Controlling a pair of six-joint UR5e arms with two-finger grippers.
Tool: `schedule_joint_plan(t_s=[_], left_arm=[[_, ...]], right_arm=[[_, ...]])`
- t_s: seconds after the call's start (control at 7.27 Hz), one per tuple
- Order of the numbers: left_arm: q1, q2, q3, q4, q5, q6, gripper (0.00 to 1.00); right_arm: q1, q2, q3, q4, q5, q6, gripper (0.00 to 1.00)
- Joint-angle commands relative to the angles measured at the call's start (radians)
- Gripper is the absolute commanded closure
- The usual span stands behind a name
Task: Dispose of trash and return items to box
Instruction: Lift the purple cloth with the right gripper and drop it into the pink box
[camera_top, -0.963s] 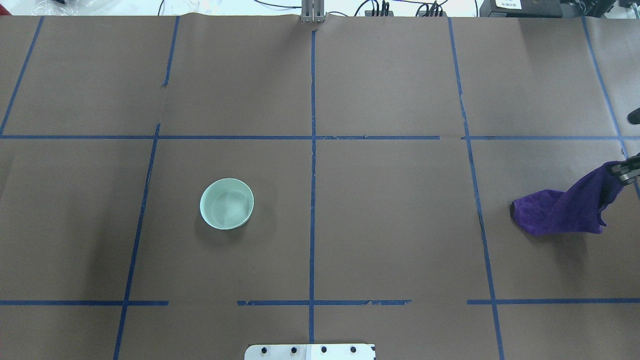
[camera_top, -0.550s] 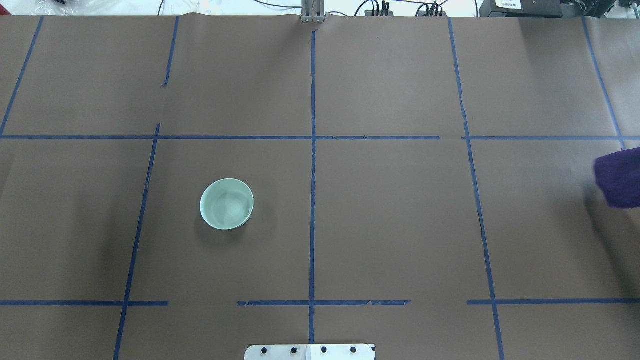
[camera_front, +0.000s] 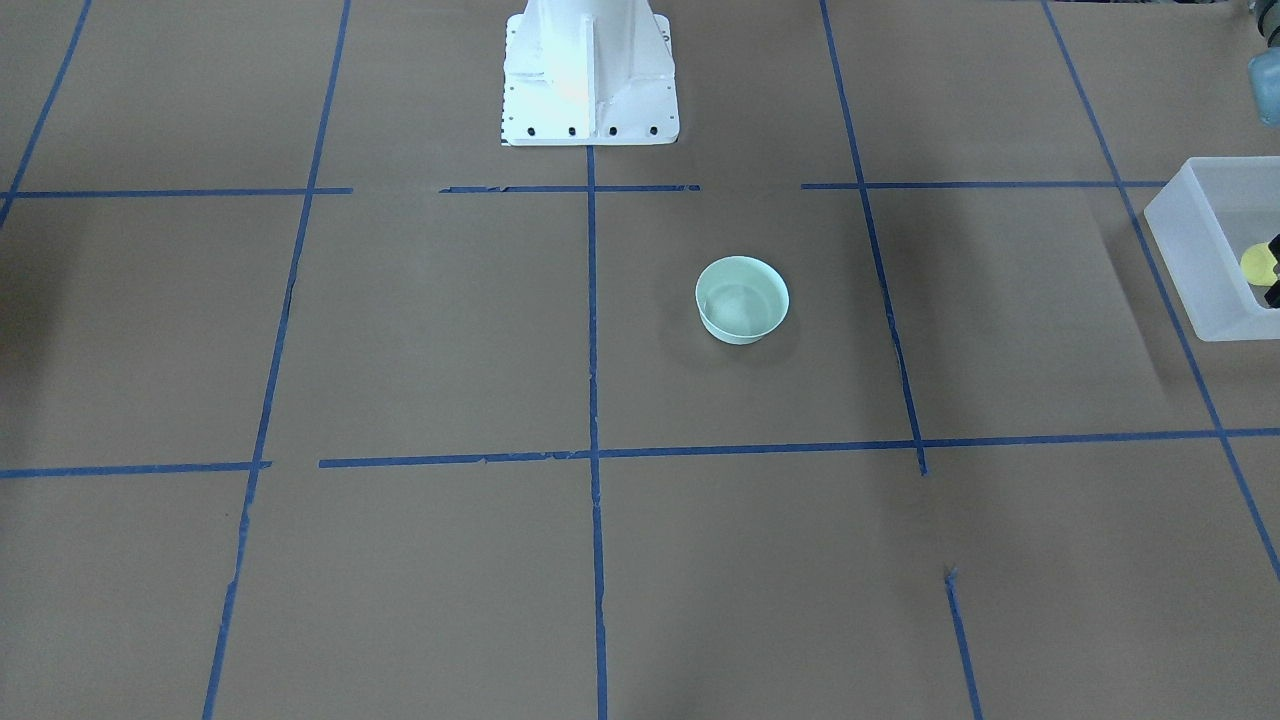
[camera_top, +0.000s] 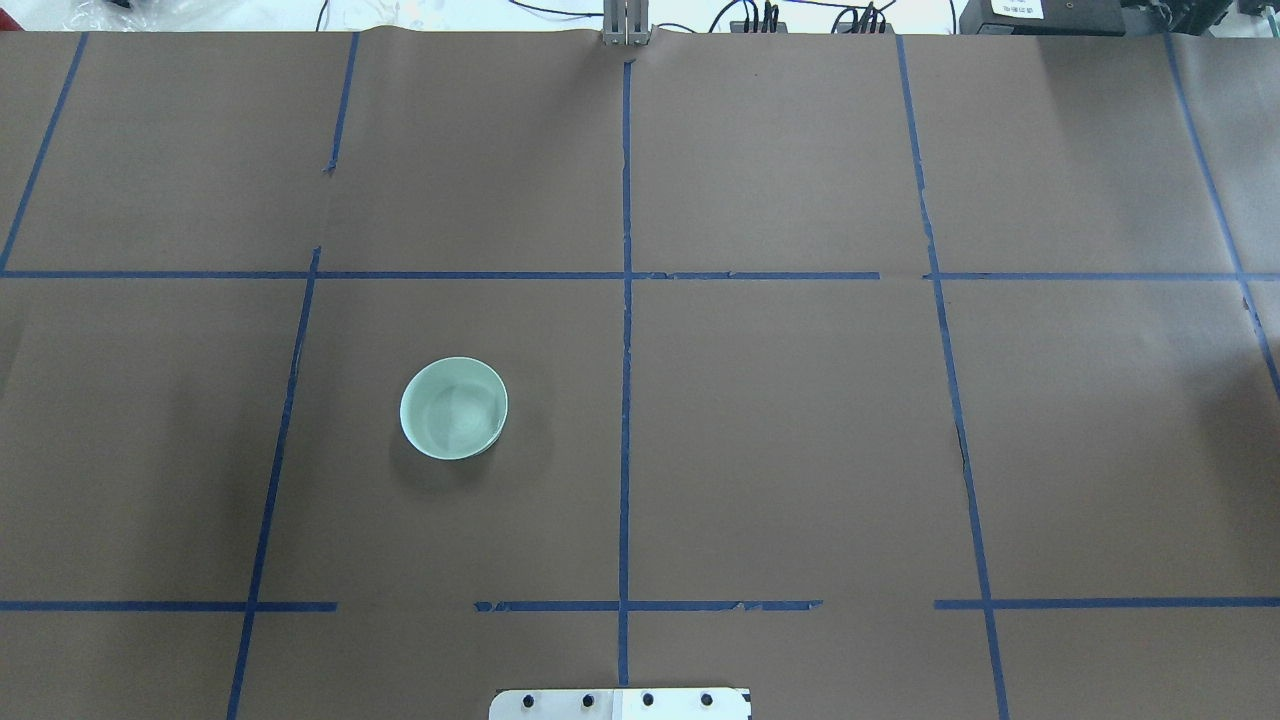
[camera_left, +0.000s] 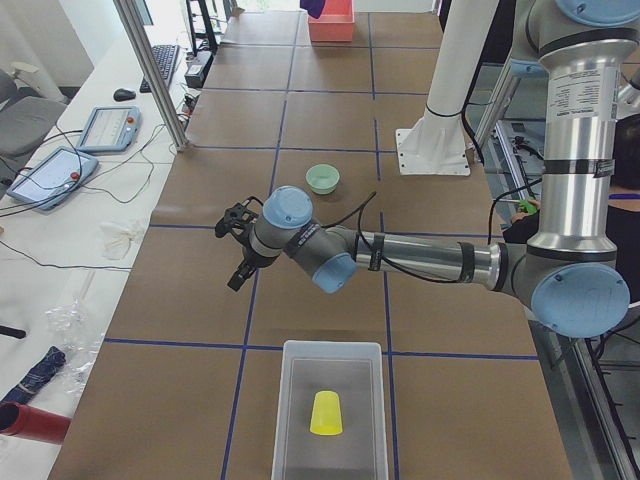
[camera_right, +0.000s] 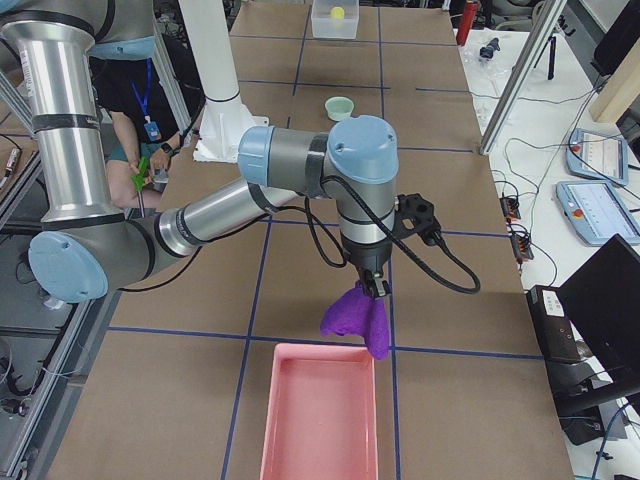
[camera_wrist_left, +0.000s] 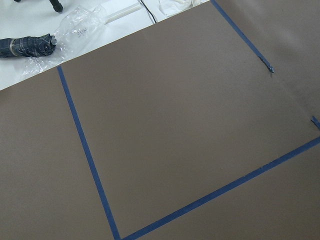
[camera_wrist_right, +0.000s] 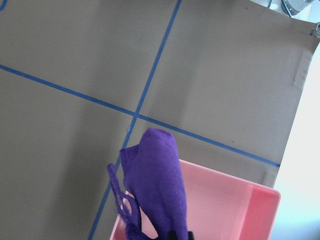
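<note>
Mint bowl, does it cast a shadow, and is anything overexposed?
Overhead exterior: the mint-green bowl throws a soft, diffuse shadow just below it in the view. Exterior front-facing: the white robot base is partly blown out with glare.

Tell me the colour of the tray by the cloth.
Pink; the tray shows best in the exterior right view.

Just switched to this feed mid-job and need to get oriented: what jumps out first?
The purple cloth stands out first, dangling from the right arm's jaws just over the edge of the pink tray. Next is the mint-green bowl, sitting upright and alone on the brown table. The yellow cup already lies in the translucent bin.
</note>
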Motion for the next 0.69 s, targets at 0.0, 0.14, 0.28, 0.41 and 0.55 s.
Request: schedule_joint_plan(t_s=[0.0, 0.14, 0.28, 0.41, 0.55], left_arm=[[0.028, -0.001, -0.021, 0.0, 0.001, -0.037, 0.0], [0.037, -0.002, -0.023, 0.0, 0.003, -0.044, 0.0], [0.04, -0.011, -0.024, 0.0, 0.007, -0.053, 0.0], [0.04, -0.013, -0.024, 0.0, 0.007, -0.054, 0.0], [0.049, -0.023, -0.024, 0.0, 0.007, -0.07, 0.0]], right_arm=[[0.042, -0.062, -0.051, -0.005, -0.031, -0.051, 1.0], [0.039, -0.137, -0.05, 0.068, -0.026, -0.04, 1.0], [0.034, -0.211, -0.05, 0.142, -0.017, -0.039, 0.92], [0.034, -0.234, -0.036, 0.156, -0.014, -0.039, 0.61], [0.007, -0.235, -0.025, 0.166, -0.015, -0.039, 0.01]])
